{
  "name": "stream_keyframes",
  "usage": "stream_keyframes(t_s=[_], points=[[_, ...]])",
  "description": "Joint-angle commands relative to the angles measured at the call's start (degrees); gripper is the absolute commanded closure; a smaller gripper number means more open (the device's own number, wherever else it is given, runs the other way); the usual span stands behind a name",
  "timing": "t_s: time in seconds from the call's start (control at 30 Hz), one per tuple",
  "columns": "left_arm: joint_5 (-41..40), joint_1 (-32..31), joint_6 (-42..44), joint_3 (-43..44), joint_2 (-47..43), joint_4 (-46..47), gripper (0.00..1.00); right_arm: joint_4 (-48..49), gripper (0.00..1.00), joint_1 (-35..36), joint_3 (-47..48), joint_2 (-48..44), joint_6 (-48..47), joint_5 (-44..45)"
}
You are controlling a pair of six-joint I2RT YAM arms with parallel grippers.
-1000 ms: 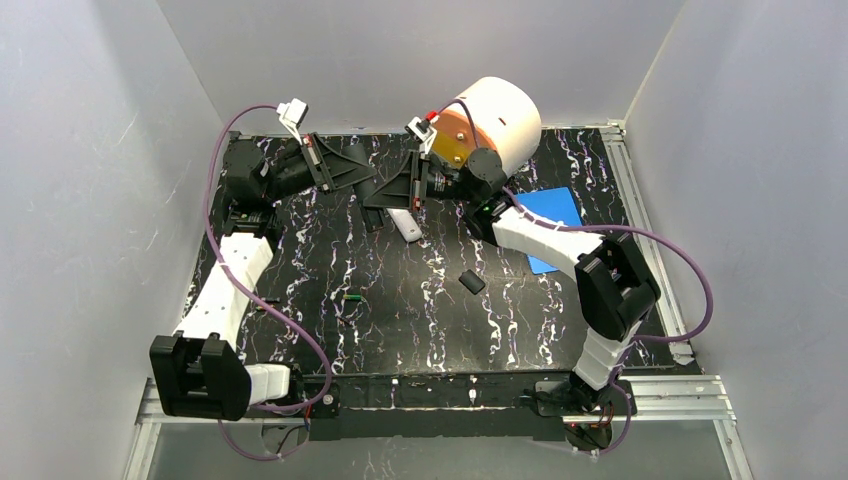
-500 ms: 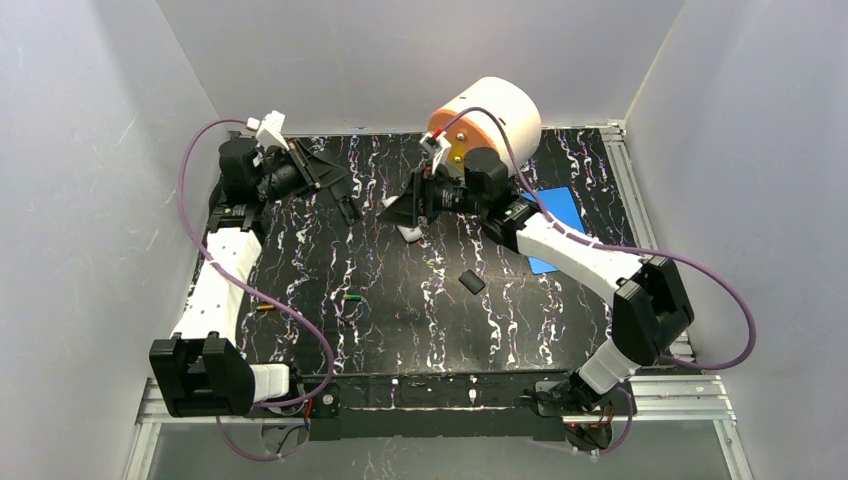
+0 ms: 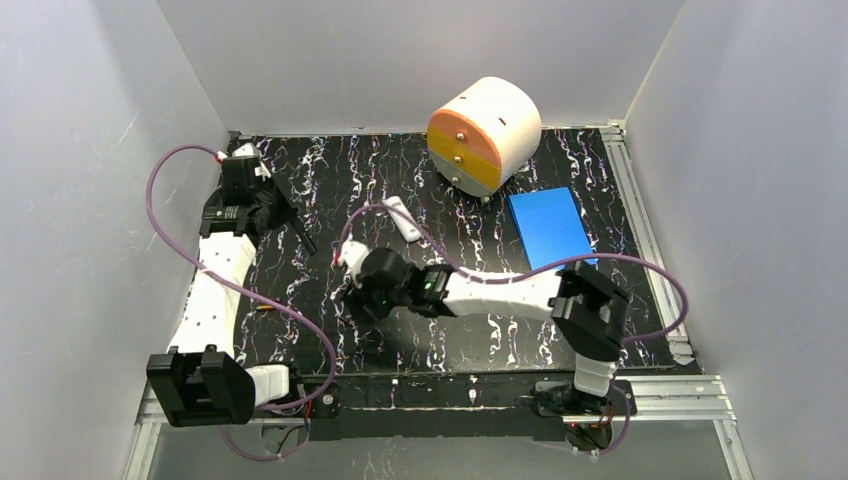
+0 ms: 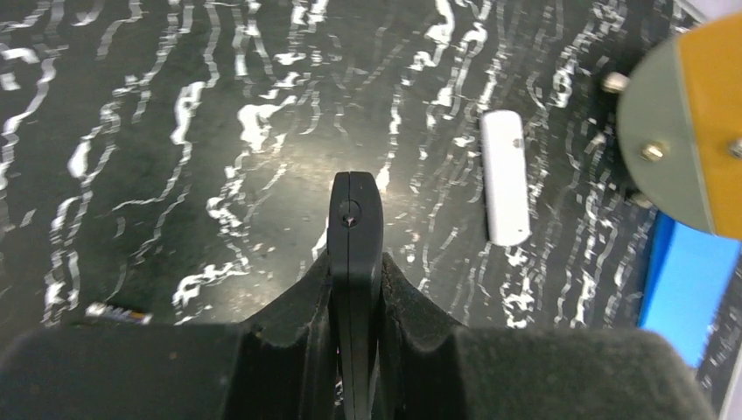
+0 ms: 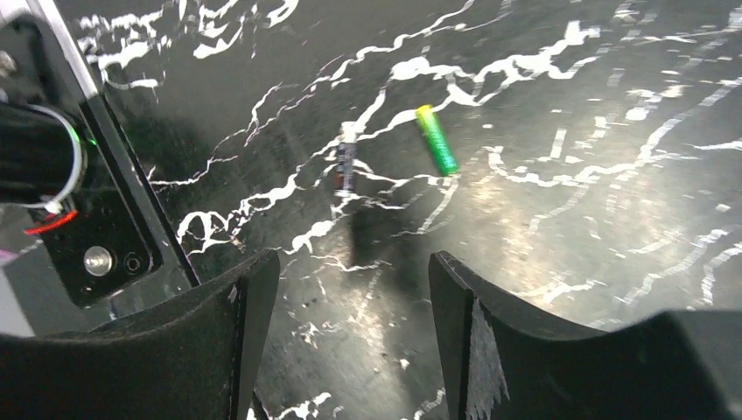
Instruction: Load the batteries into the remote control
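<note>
Two batteries lie loose on the black marbled table [image 3: 330,190], left of centre and toward the near edge: a green battery [image 5: 436,140] and a dark battery [image 5: 346,168] with a pale end. They are close together but not touching, and neither is held. Our right gripper [image 5: 350,262] hangs just over them with its jaws spread wide and nothing between the pads. In the top view the right gripper [image 3: 357,298] covers that spot, with its arm stretched low across the table from the right.

A slim white bar lies flat farther back, near the middle of the table and well apart from the batteries. It also shows in the left wrist view [image 4: 506,188].

Our left gripper [image 4: 353,185] is closed on the black remote control, above bare table at the far left [image 3: 303,238].

Beyond the white bar a drum-shaped drawer box [image 3: 485,135], white and orange, stands at the far edge. A blue box [image 3: 545,228] lies to the right of the white bar.
</note>
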Motion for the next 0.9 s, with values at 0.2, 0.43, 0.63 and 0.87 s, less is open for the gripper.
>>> stream_keyframes(t_s=[0.2,0.43,0.63,0.87], points=[[-17.86,0.09,0.47,-0.32,-4.17,-8.10,1.00,-1.25,0.27,4.93,12.22,13.08,-0.89,11.94],[-18.69,0.18,1.19,-0.66,-4.17,-8.13,1.00,-2.02,0.34,5.60,16.66,19.23,-0.97,8.83],[-18.50,0.19,1.60,-1.13,-4.42,-8.09,1.00,-5.57,0.46,6.69,21.02,22.82,-0.94,8.37],[-17.71,0.22,1.74,-1.34,-4.43,-7.66,1.00,-9.96,0.59,7.17,22.84,24.44,-0.40,13.45]])
